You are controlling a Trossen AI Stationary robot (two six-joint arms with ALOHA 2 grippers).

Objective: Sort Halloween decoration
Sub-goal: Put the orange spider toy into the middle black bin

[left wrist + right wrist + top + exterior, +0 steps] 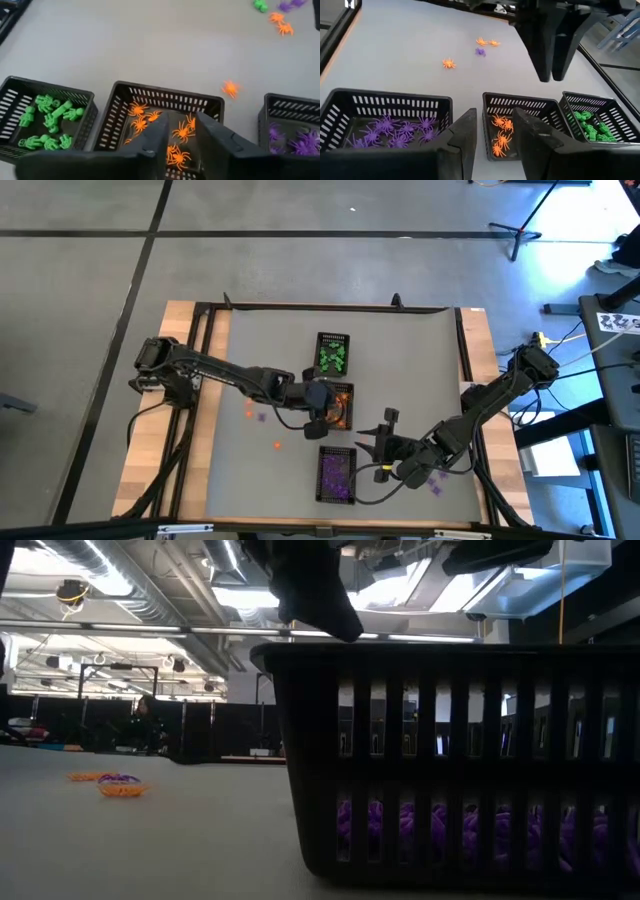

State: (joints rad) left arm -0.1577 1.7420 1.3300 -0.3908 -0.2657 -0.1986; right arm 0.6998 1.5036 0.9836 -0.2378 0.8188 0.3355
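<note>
Three black mesh baskets stand in a row: green trinkets (332, 356), orange spiders (338, 402) and purple spiders (336, 476). My left gripper (322, 418) hovers open over the orange basket (165, 117); its fingers frame the spiders (181, 132) lying inside, and in the right wrist view the left gripper (550, 75) ends above the basket rim. My right gripper (385, 442) is open and empty, to the right of the purple basket (390, 125), pointing at the row. Loose spiders lie on the mat (277, 445), (256, 413).
More loose trinkets lie beside the right arm (436, 482) and on the mat left of the baskets (449, 63), (484, 44), (118, 785). A dark frame edges the grey mat (210, 380). Open mat lies left of the baskets. In the low view the purple basket (450, 770) fills the foreground.
</note>
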